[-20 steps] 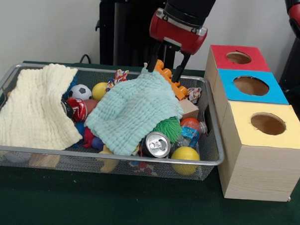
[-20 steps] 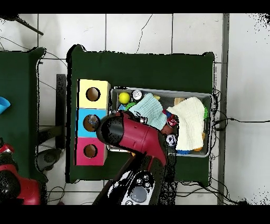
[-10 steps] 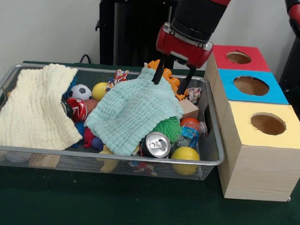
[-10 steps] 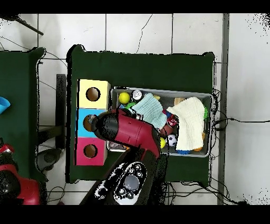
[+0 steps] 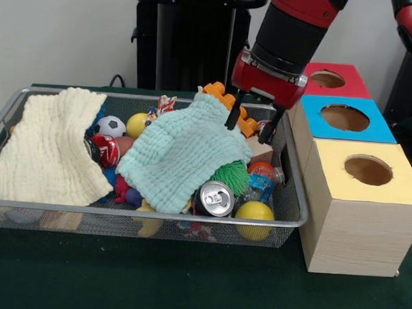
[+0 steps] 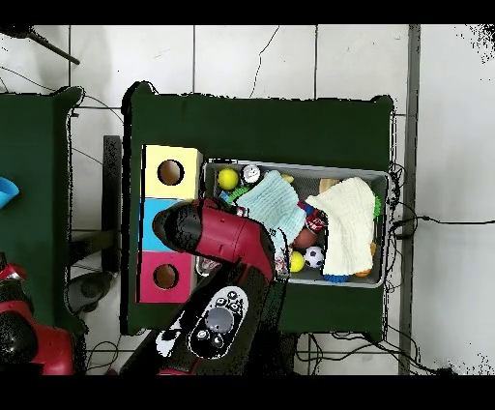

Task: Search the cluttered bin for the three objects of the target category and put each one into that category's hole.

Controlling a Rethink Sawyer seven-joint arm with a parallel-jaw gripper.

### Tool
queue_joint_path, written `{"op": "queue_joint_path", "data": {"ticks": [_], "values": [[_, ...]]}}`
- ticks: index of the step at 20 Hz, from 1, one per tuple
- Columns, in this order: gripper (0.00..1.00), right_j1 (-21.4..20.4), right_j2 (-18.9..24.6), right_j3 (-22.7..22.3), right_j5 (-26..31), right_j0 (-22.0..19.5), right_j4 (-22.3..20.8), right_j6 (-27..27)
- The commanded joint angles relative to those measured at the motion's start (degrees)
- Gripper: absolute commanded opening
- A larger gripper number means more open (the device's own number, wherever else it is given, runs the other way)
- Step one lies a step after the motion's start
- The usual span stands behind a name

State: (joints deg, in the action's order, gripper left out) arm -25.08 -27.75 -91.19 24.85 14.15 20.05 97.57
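Observation:
My gripper (image 5: 248, 131) hangs open and empty over the right end of the wire bin (image 5: 149, 213), its fingers straddling an orange toy block (image 5: 229, 104) and a wooden block (image 5: 259, 150). A mint cloth (image 5: 182, 150) and a cream cloth (image 5: 52, 148) cover much of the clutter. Showing around them are a soccer ball (image 5: 111, 126), a yellow ball (image 5: 136, 124), a red can (image 5: 108, 150), a silver can (image 5: 214, 198), a green spiky ball (image 5: 231, 175) and a second yellow ball (image 5: 254, 215). In the overhead view the arm (image 6: 218, 242) hides the gripper.
Right of the bin stand three boxes with round holes on top: the red box (image 5: 327, 79) farthest, the blue box (image 5: 344, 118) in the middle and the yellow box (image 5: 366, 172) nearest. Overhead, the arm covers part of the blue box (image 6: 155, 215).
The gripper has moved right and slightly down, from above the back of the mint cloth to the bin's right end near the boxes. It stays open and empty.

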Motion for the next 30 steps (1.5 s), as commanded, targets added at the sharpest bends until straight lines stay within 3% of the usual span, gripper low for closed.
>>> {"op": "queue_joint_path", "data": {"ticks": [1, 8, 17, 30], "values": [[1.0, 3.7, 2.38, 2.82, -1.02, 0.21, 3.99, 17.97], [1.0, 3.5, 2.98, 1.44, -2.5, 0.69, 5.56, 17.78], [1.0, 2.32, 4.03, 3.3, 1.12, -1.75, 6.71, 15.19], [1.0, 2.27, 8.58, 3.18, -5.79, -5.0, 10.28, 14.63]]}}
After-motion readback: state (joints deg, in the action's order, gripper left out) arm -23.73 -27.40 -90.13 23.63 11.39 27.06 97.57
